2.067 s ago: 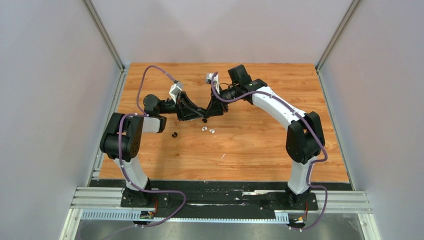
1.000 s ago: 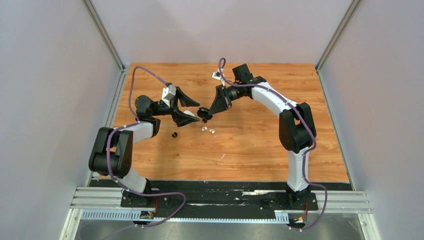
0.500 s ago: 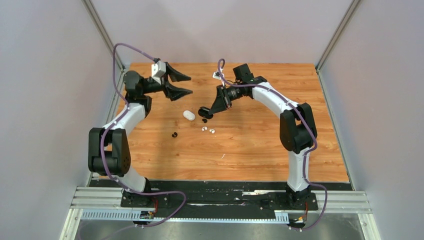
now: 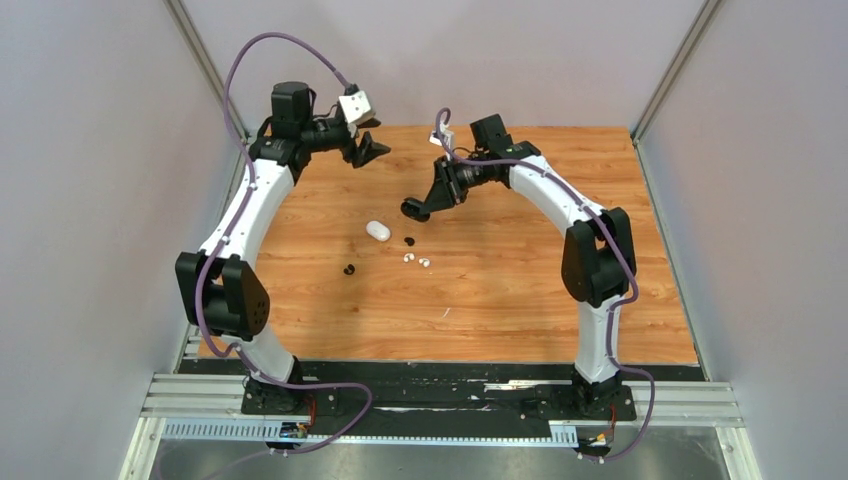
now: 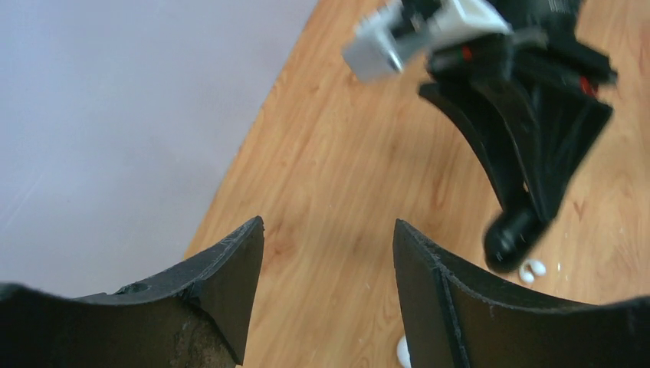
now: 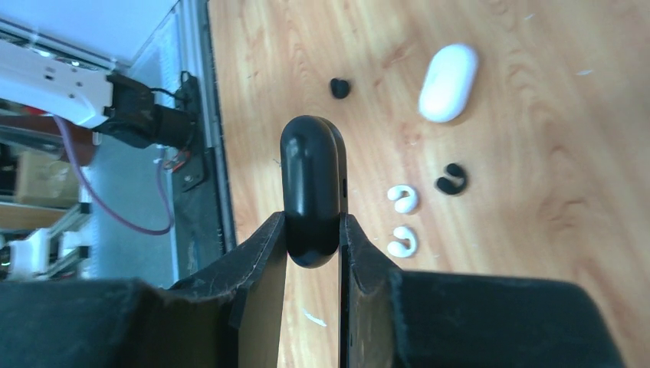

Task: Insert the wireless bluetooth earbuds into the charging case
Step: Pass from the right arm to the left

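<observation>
- left jaws spread wide, raised at upper left of top view.
- right jaws pinching black charging case over desk, upper centre.
- white case on desk, centre.
- white earbuds on desk just below centre; black earbud just above them; other black earbud lower left of white case.

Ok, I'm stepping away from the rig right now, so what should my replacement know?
Left gripper: open, empty, raised at the far left.
Right gripper: shut on the black charging case, held above the table; the case looks closed.
On the table: white charging case, two black earbuds, two white earbuds.
Done: nothing inserted. Left: all four earbuds.
</observation>
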Robot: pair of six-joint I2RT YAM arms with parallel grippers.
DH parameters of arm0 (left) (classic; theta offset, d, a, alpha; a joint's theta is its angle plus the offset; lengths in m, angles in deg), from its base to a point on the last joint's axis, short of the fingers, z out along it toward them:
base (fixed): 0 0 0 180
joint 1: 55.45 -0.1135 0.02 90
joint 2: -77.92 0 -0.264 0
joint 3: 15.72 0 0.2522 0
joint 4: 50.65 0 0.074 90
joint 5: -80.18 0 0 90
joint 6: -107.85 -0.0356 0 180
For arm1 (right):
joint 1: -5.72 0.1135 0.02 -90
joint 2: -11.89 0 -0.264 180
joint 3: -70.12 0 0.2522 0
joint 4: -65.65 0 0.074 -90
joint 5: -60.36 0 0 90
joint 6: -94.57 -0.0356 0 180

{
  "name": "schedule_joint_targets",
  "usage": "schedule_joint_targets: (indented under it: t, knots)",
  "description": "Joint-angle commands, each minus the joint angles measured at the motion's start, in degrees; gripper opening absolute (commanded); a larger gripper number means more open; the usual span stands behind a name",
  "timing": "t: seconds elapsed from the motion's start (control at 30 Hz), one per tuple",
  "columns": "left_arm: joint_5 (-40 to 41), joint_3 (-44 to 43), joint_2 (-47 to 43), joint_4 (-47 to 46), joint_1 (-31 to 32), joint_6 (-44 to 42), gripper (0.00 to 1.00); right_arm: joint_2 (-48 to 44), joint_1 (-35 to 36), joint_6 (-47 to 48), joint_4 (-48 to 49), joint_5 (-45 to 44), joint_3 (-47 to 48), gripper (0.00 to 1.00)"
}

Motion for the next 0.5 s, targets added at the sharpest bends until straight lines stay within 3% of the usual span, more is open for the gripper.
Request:
schedule_joint_targets:
  t: [0.0,0.13,0.27,0.47]
  knots:
    - [-0.3,1.6,-3.9,14.8,-0.5,-16.3,0.69,-1.2,-1.6,7.1,-4.9,-4.2,8.9,0.00]
    - [-3.9,-1.4,-1.7,13.1,-0.7,-11.9,0.62,4.9,-1.8,17.4,-17.9,-4.8,19.8,0.00]
    - [-12.6,-9.5,1.2,17.0,-0.4,-9.1,0.53,8.6,-2.4,18.1,-24.7,2.0,25.7,0.00]
    - [-10.3,-2.8,-5.3,18.9,2.9,-20.9,0.62,8.2,-2.3,17.4,-23.7,5.7,27.5,0.00]
